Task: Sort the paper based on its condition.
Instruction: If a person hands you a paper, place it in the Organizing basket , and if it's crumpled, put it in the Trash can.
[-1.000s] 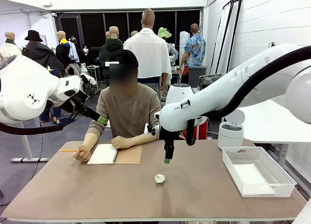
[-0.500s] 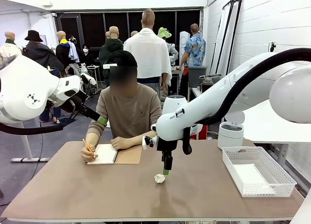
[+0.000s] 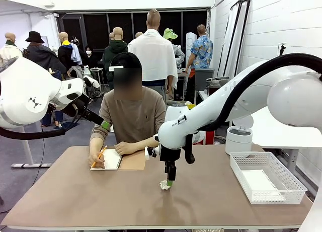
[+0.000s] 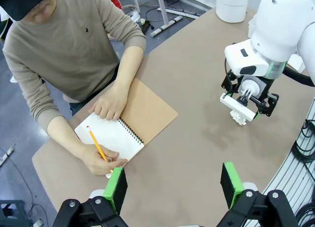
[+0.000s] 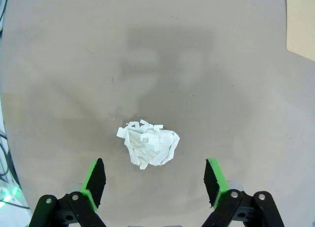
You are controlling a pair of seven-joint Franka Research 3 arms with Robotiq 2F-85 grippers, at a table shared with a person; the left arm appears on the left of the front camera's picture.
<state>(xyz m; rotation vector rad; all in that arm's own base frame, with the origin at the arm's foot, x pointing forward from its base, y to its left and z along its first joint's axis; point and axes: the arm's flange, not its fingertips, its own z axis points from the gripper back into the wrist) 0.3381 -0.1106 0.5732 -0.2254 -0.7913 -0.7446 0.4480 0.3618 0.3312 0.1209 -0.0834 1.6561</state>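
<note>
Right claw (image 3: 169,183) spread wide just above the crumpled paper (image 3: 165,184) at mid-tabletop (image 3: 100,202).

Nearest, in the right wrist view, the crumpled white ball lies on the brown tabletop between the released green pads (image 5: 94,181), toward the left one and touching neither. In the front view the right arm reaches in from 3 o'clock and its claw points straight down over the ball, fingertips close to the surface. At 3 o'clock from the ball a white mesh basket (image 3: 294,184) holds a flat white sheet (image 3: 260,180). The left claw (image 4: 173,185) is released, its pads well apart, high above the tabletop. Farther off, at 10 o'clock from the ball, the person's hand (image 3: 96,158) holds an orange pencil (image 3: 100,156) over an open spiral notebook (image 3: 118,160); the other hand (image 3: 124,148) rests on it. A white lidded bin (image 3: 238,139) stands on the tabletop's far edge.
</note>
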